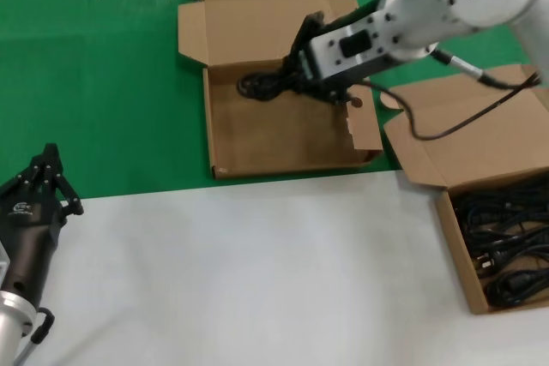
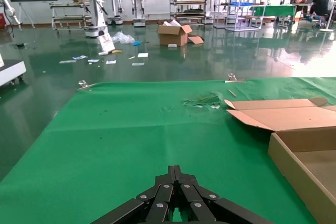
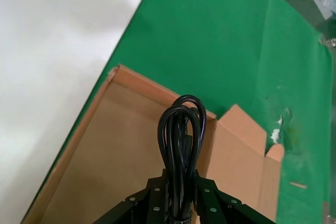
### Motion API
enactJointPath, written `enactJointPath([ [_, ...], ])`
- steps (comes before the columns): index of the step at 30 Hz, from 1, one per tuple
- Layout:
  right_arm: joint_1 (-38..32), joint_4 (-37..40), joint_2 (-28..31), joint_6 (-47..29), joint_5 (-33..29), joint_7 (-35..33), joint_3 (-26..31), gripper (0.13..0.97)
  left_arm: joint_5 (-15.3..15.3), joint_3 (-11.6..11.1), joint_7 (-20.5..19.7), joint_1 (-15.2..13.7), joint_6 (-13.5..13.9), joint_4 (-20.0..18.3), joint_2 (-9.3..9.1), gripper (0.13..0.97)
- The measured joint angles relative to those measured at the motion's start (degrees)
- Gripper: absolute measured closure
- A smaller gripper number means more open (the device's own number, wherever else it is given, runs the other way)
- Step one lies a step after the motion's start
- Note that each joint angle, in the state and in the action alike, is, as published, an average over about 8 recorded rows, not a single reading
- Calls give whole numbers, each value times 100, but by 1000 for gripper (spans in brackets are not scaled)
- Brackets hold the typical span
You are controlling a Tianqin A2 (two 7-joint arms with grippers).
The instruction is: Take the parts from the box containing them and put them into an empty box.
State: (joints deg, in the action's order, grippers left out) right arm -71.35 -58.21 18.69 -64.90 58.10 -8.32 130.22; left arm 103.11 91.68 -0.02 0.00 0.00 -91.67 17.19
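While stretched out over the green cloth (image 1: 103, 83), right arm (image 1: 446, 6) reaching across to the empty box (image 1: 283, 139), the wide shallow mailer with a round hole in its side flap (image 1: 356, 102). Sitting open on the green, lid folded back toward the far side. Off to the robot's right, right next to it, the box containing them (image 1: 497, 169), plain lid up and hanging partly over the white tabletop (image 1: 257, 272), with a heap of black coiled power cords (image 1: 510, 250) in the bottom.

Right gripper (image 1: 296, 75) hovering over the far end of the empty box, jaws clenched on one black cord bundle (image 1: 262, 85). Loops sticking out past the fingertips toward the left wall of the box; right wrist view has the same bundle (image 3: 181, 145) pinched dead centre between the fingers, brown box floor behind it. Can't tell if the loops are touching the cardboard or just above it.

Left gripper (image 1: 47, 173) parked low at the robot's left, right by the cloth edge, fingers (image 2: 176, 190) pressed together on nothing.
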Motion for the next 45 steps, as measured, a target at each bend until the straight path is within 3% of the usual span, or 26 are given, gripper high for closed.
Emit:
enactJointPath([
  [12,44,1177,-606,665,-114,361,42,882,0,0,0,0,0,0,0,957],
  [24,199,1067,-578,767,44,802,-100,785,0,0,0,0,0,0,0,957],
  [29,392,472,-383,731,190,1083,-257,706,0,0,0,0,0,0,0,957],
  [35,986,-907,37,816,609,1665,-722,594,0,0,0,0,0,0,0,957],
  [41,2032,-2254,298,1469,1126,2083,-1375,475,0,0,0,0,0,0,0,957],
  [45,2530,-2740,339,1882,1336,2150,-1664,381,0,0,0,0,0,0,0,957],
])
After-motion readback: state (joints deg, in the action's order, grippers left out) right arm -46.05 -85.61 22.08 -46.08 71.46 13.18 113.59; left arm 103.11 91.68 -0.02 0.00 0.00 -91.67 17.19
